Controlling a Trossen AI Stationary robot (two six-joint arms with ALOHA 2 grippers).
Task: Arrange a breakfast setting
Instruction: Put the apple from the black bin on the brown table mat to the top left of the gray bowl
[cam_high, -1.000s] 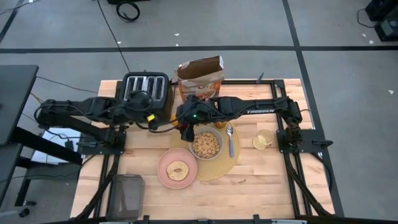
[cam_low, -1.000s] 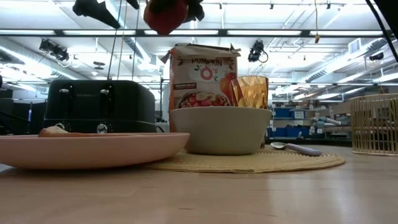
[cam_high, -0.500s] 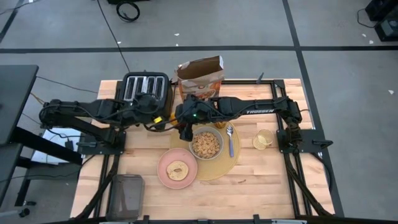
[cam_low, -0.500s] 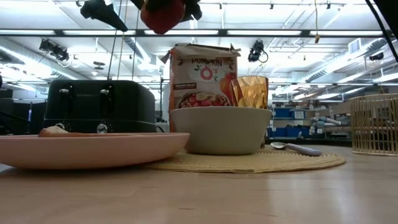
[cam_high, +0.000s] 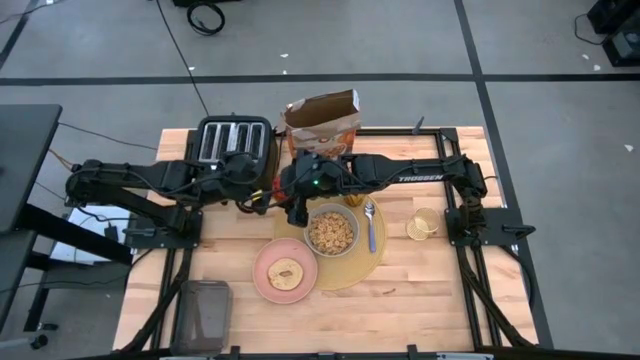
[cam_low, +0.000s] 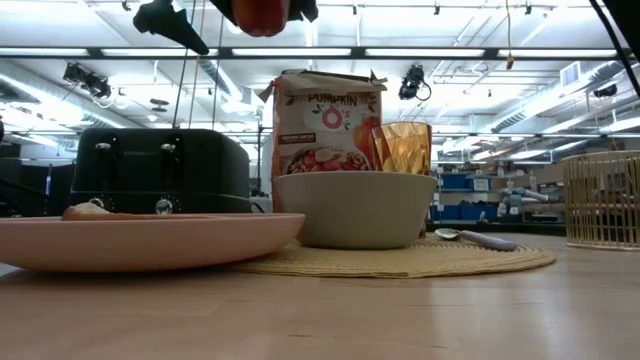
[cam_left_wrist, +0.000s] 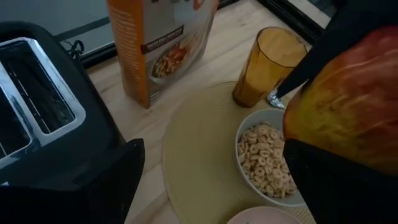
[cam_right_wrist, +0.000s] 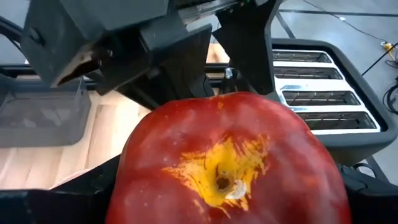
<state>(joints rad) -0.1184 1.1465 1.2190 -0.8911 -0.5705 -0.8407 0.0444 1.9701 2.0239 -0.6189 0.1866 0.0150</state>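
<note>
The red-yellow apple (cam_right_wrist: 227, 155) is shut in my right gripper (cam_high: 298, 208), high above the left rim of the tan placemat (cam_high: 352, 272); it also shows in the low view (cam_low: 262, 10). My left gripper (cam_high: 262, 194) is open right beside it, its fingers (cam_right_wrist: 155, 56) spread just past the apple. I cannot tell whether they touch it. The grey bowl (cam_high: 331, 232) of cereal, the metal spoon (cam_high: 371, 225) and the amber glass (cam_low: 402, 148) stand on the placemat. The toasted bread round (cam_high: 286, 273) lies on the pink plate (cam_high: 268, 284). My right gripper pinches the apple by two opposite sides (cam_left_wrist: 311, 93) between its two fingers (cam_left_wrist: 329, 186), which point slantwise to the left, more sideways than down. The apple's yellow hollowed end (cam_right_wrist: 221, 180) faces the wrist camera. The apple hangs below the fingers, lifted well clear of the table.
A black toaster (cam_high: 234, 145) and an open cereal box (cam_high: 322, 118) stand at the far edge. A small wire basket (cam_high: 424, 224) stands to the right of the placemat. A dark grey container (cam_high: 204, 312) sits at the near left corner.
My right gripper has risen with the apple, which now shows only partly at the top of the low view. My left gripper has gone a little toward the table's right edge, closer to the apple.
</note>
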